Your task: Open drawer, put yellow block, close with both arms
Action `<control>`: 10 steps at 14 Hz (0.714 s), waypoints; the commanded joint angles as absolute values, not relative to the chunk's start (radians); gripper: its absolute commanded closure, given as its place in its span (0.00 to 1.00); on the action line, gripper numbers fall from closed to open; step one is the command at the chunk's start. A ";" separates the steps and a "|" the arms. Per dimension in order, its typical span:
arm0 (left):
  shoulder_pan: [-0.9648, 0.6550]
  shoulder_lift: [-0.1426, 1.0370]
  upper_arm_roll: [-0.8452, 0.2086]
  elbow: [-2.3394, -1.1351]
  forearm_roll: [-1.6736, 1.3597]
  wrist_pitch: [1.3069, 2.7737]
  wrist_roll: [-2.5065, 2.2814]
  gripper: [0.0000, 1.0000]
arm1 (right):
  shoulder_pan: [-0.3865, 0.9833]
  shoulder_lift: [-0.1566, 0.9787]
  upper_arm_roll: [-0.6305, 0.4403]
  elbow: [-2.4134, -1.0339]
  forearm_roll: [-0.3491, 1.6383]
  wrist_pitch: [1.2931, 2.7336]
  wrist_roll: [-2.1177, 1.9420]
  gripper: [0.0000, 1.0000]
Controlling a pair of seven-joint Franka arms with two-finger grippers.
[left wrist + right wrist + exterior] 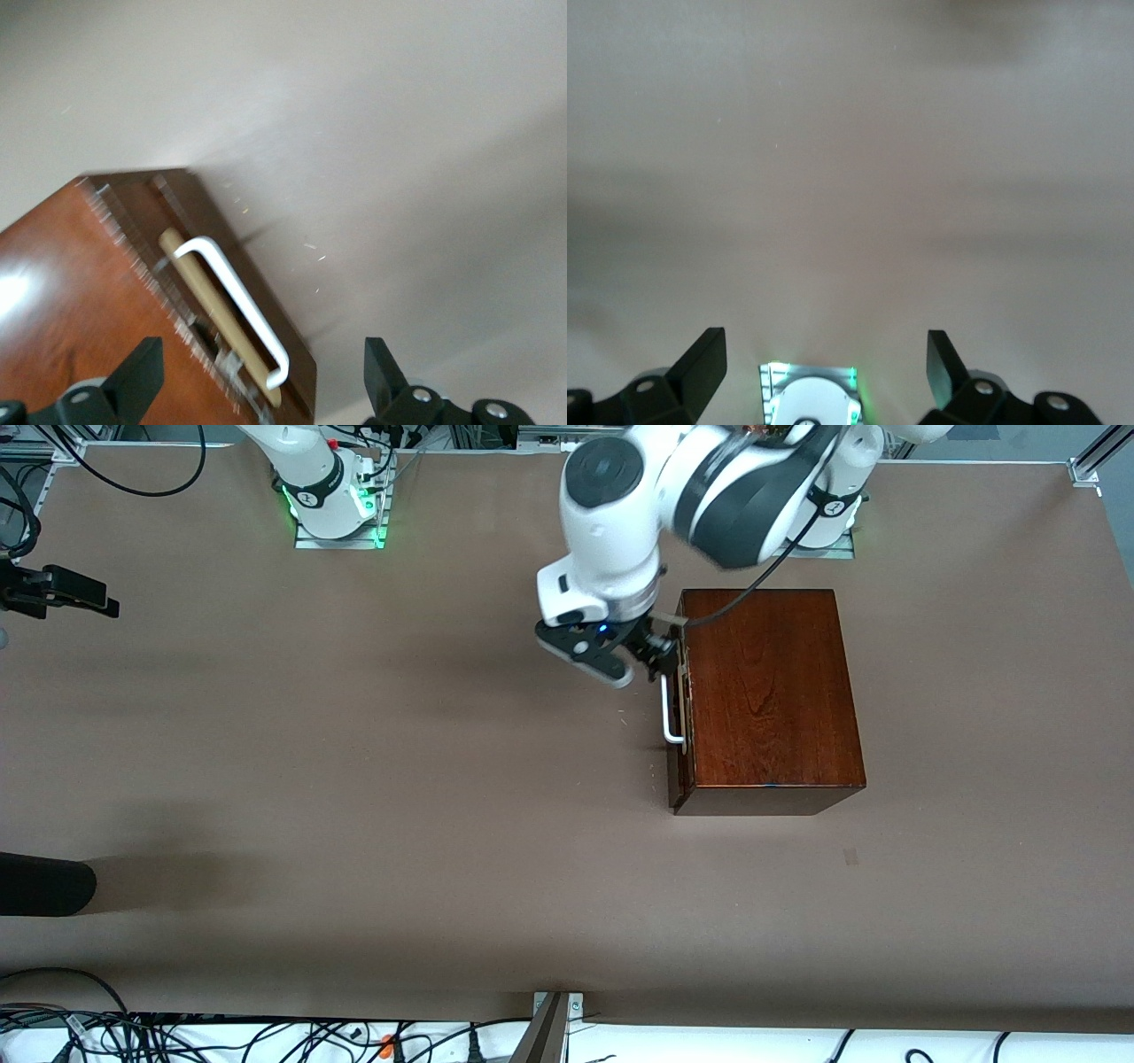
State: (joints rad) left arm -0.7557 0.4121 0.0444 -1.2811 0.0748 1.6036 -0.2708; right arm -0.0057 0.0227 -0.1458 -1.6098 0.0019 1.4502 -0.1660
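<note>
Brown table (354, 779), left hand (640, 657) spread beside the drawer (683, 691) handle (671, 708), seemingly untouching; right hand (824, 359) spread.

Box (771, 691): glossy reddish-brown wood, smooth, visible grain. Handle (671, 713): smooth white, looks like coated metal or plastic. Table (354, 779): matt brown covering, faintly speckled. Arm shells: glossy white plastic.

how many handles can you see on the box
1: a white handle on the drawer front of the box, facing the right arm's end. Some other faces are hidden.
</note>
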 commanded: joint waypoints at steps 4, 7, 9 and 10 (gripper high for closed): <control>-0.530 0.261 0.064 -1.287 0.019 1.431 -0.341 0.00 | -0.006 0.017 -0.135 -1.609 0.006 1.539 -0.175 0.00; -0.347 0.215 0.064 -1.319 -0.051 1.405 -0.180 0.00 | -0.005 0.017 -0.123 -1.609 0.006 1.542 -0.176 0.00; -0.243 0.204 0.064 -1.339 -0.063 1.414 -0.088 0.00 | -0.006 0.017 -0.123 -1.609 0.011 1.546 -0.175 0.00; -0.220 0.199 0.071 -1.347 -0.066 1.416 -0.080 0.00 | -0.006 0.017 -0.123 -1.609 0.011 1.548 -0.175 0.00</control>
